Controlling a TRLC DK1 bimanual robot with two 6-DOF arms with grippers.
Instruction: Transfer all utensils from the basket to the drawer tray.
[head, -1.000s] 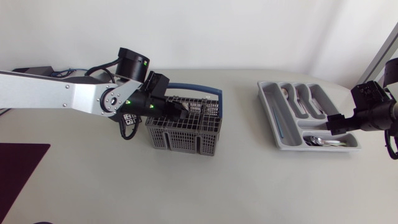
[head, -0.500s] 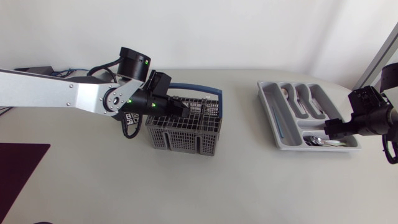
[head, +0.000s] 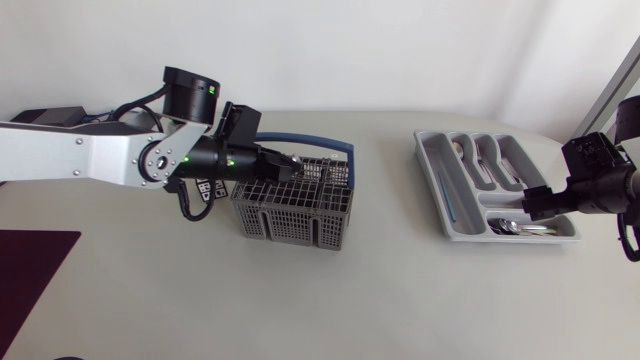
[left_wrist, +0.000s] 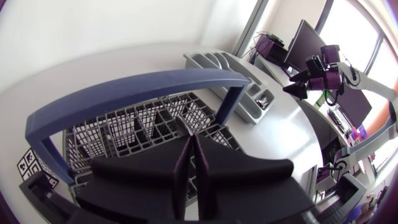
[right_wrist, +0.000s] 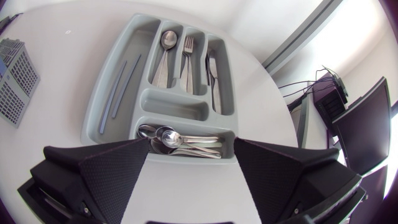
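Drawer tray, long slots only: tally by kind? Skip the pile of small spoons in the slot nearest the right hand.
spoon: 1
fork: 1
knife: 1
thin blue-grey sticks: 2
Total: 5 in the long slots of the drawer tray

The left arm (head: 90, 155) stretched in from its side, the silver link nearly level and the black wrist angled downward. The left gripper (left_wrist: 189, 146) had its 2 fingers closed on a piece of cutlery. The right arm (head: 600, 180) sat near its own side, wrist tilted down, and the right gripper (right_wrist: 189, 152) held its 2 fingers spread wide apart.
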